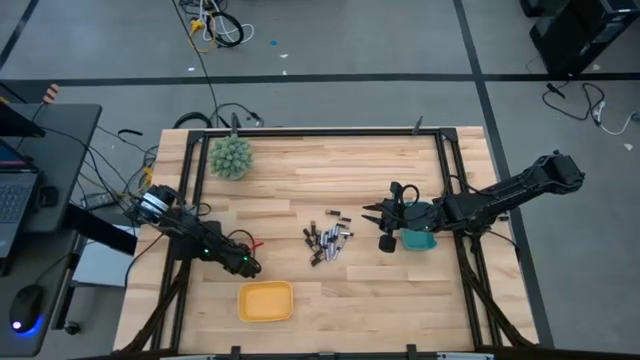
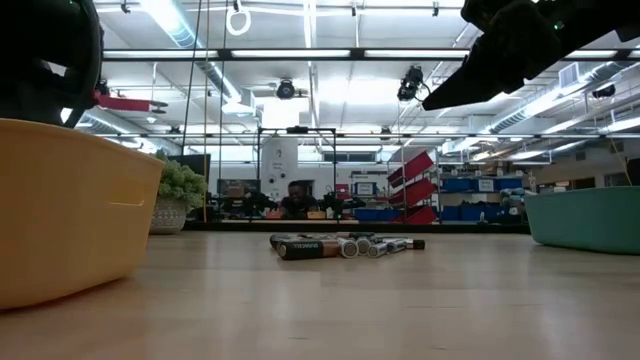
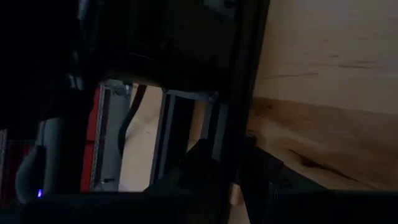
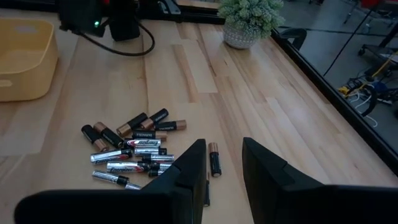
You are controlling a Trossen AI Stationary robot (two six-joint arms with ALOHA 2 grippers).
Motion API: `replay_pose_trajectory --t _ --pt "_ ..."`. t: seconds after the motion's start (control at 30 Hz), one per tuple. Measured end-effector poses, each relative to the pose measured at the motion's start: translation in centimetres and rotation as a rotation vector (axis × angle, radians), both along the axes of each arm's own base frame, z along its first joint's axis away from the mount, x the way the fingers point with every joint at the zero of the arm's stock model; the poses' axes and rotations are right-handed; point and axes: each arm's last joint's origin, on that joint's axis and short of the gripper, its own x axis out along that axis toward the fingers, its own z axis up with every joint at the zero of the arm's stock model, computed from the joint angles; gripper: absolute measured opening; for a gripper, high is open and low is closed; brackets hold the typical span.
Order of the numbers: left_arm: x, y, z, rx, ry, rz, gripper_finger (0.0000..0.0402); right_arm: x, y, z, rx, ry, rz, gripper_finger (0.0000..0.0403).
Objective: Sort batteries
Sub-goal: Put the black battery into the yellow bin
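Observation:
Several small batteries (image 1: 328,242), dark and silvery, lie in a loose pile (image 4: 134,146) on the wooden table's middle; they also show in the low view (image 2: 340,244). One battery (image 4: 214,158) lies apart from the pile, just ahead of my right gripper (image 4: 222,144). That gripper (image 1: 372,213) hovers above the table to the right of the pile, open, with nothing between its fingers. My left gripper (image 1: 248,265) sits low at the table's left, near the yellow tray (image 1: 265,300) and well left of the pile.
A teal tray (image 1: 420,240) stands under my right arm, and the yellow tray (image 4: 22,56) stands near the front edge. A spiky green ball in a pot (image 1: 231,157) stands at the far left. A black frame (image 1: 320,130) borders the table. Bare wood surrounds the pile.

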Motion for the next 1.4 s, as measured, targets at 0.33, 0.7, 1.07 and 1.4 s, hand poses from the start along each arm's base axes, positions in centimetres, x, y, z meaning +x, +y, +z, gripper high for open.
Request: replay_pose_trajectory --t 0.33,0.7,1.07,1.4 --pt "1.8 -0.8 0.4 -0.133 -0.077 -0.143 0.0081 0.0 0.0 0.0 0.004 -0.006 -0.001 0.009" --pt "1.1 -0.4 0.3 -0.241 0.025 -0.378 0.0081 0.0 0.0 0.1 0.008 -0.01 -0.003 0.009" --pt "0.4 -0.1 -0.2 -0.3 0.047 -0.369 0.0007 0.0 0.0 0.1 0.008 -0.011 -0.003 0.009" --pt "-1.0 0.3 -0.4 -0.349 0.14 -0.261 0.0001 0.0 0.0 0.1 0.008 -0.013 -0.003 0.009"
